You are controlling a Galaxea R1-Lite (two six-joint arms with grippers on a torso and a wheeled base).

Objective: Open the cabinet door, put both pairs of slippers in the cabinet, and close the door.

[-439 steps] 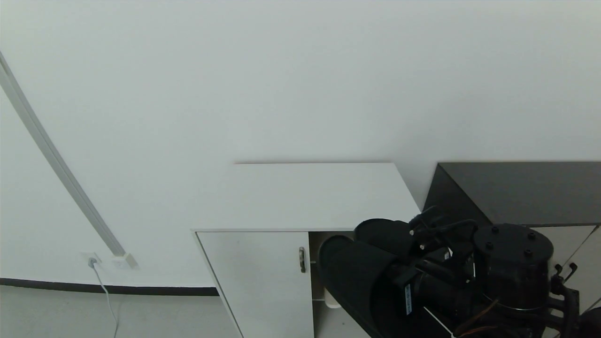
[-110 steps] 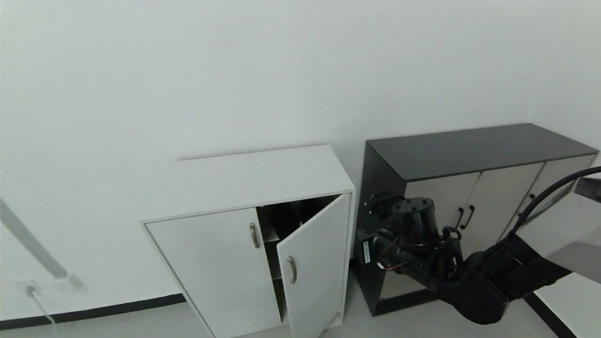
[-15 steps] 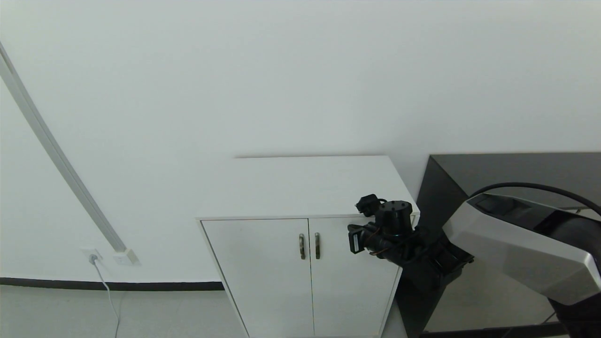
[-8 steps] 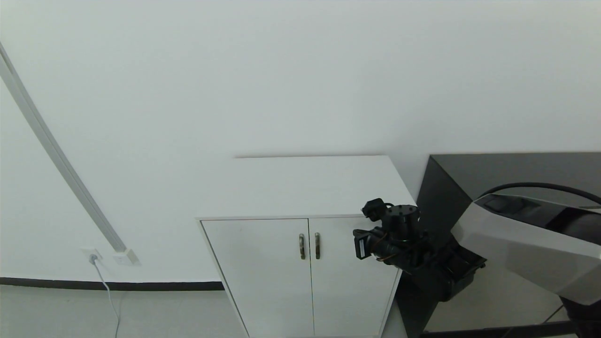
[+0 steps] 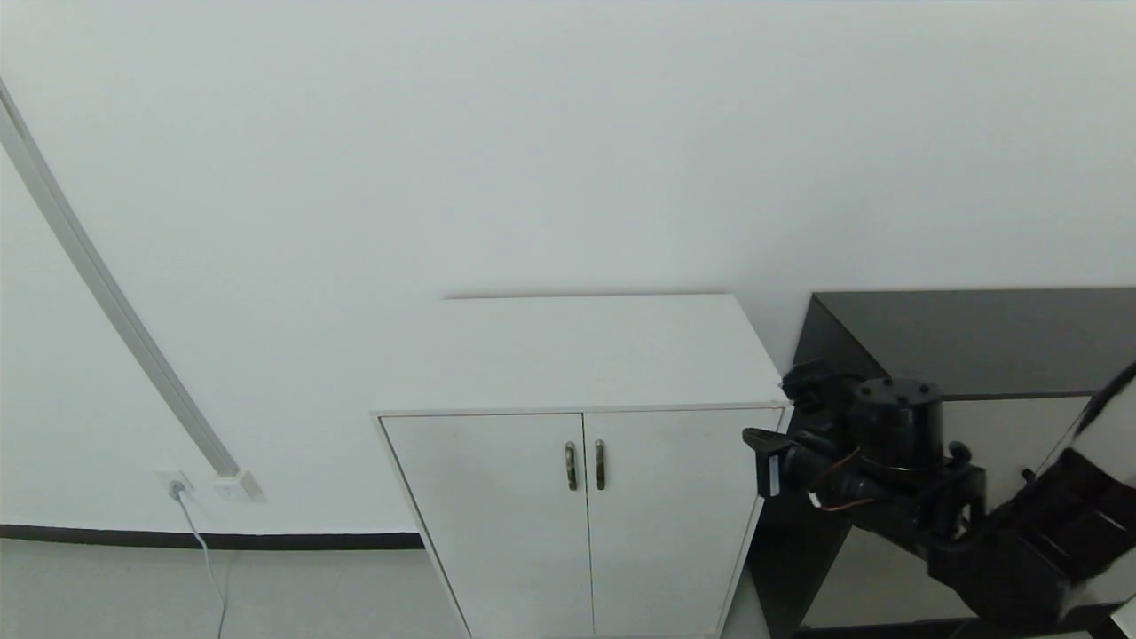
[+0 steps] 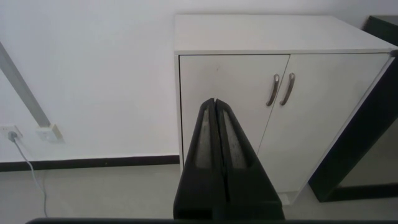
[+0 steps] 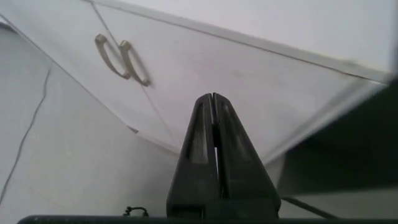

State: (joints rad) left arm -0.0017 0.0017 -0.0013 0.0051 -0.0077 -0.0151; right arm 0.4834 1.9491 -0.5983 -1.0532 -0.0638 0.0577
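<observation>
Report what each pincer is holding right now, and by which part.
Nothing is held. The left pincer and the right pincer are both shut and empty, facing the closed white cabinet.

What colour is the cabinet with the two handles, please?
White; the cabinet shows best in the left wrist view.
</observation>
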